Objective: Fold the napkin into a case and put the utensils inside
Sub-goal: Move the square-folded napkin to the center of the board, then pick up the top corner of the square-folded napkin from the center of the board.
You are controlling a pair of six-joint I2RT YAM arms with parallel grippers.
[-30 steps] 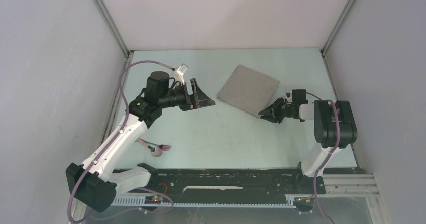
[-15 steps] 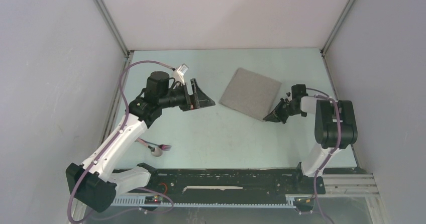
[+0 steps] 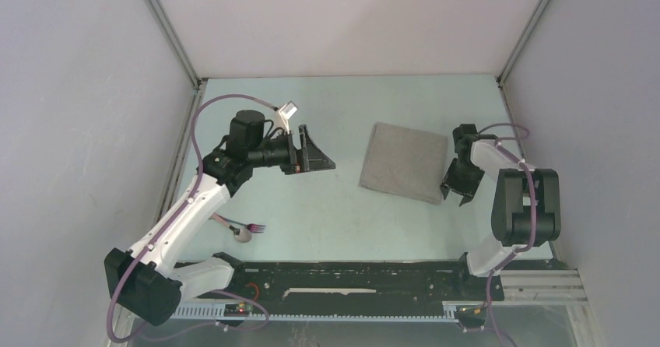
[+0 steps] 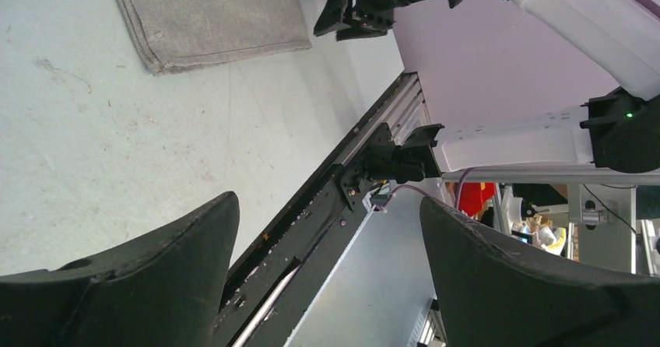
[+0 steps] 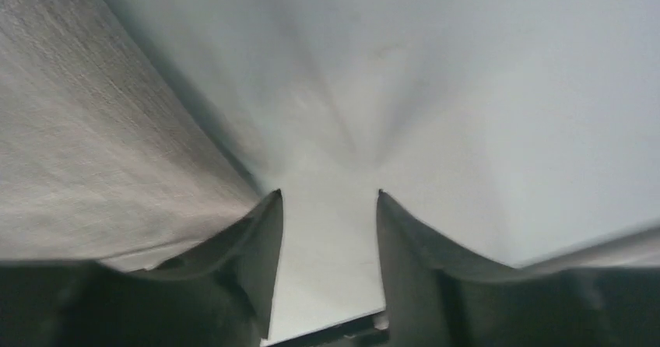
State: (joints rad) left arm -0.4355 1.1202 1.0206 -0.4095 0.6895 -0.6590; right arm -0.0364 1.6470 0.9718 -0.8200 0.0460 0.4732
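Top view: napkin [image 3: 406, 173] flat at 2 o'clock on the counter [image 3: 350, 215]; utensils [image 3: 243, 229] at 8 o'clock.

Left wrist: left end effector [image 4: 327, 207] wide apart, empty.

Right wrist: right end effector [image 5: 329, 195] parted, empty, at the napkin's 3 o'clock edge.

Likely light, limp cloth; pinch your corner low against the counter.

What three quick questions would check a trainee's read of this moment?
1. Fill in: the left gripper, left of the napkin, has its jaws ___.
2. True or false: the right gripper has the napkin clamped in its jaws.
3. Where do the utensils lie? A: on the napkin. B: on the table near the left arm's base. C: in the left gripper.
Key: 1 open; 2 false, bare table shows between them; 3 B.
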